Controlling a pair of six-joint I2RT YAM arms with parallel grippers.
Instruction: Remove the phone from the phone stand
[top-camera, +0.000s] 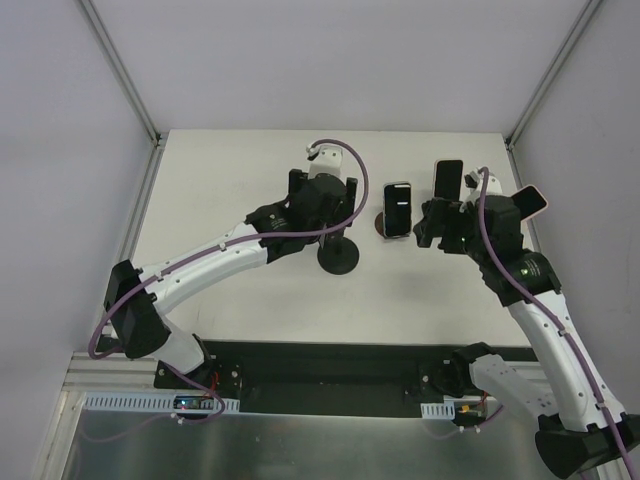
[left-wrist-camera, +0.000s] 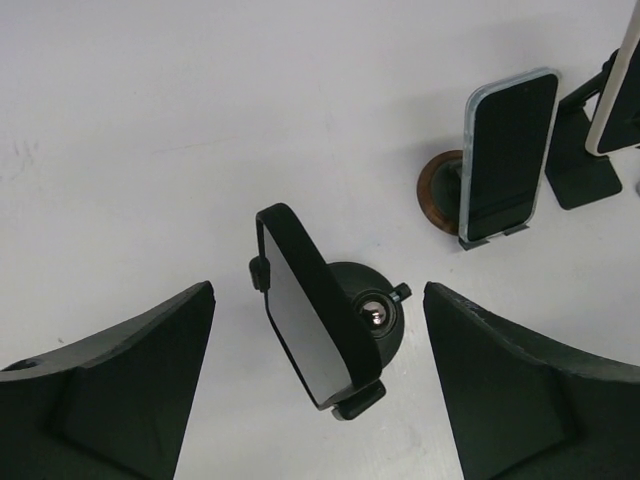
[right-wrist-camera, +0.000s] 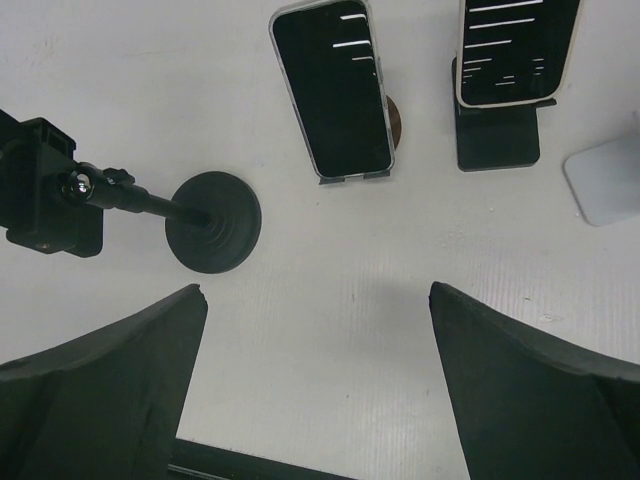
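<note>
A dark phone in a black case leans in the cradle of a black stand with a round base. My left gripper is open, with one finger on each side of this phone and not touching it. In the top view the left gripper hides that phone, and only the stand's base shows. My right gripper is open and empty above bare table, near the middle phones.
A clear-cased phone leans on a brown round stand. A second phone stands on a black stand. A pinkish phone sits at the far right. A grey slab lies by it.
</note>
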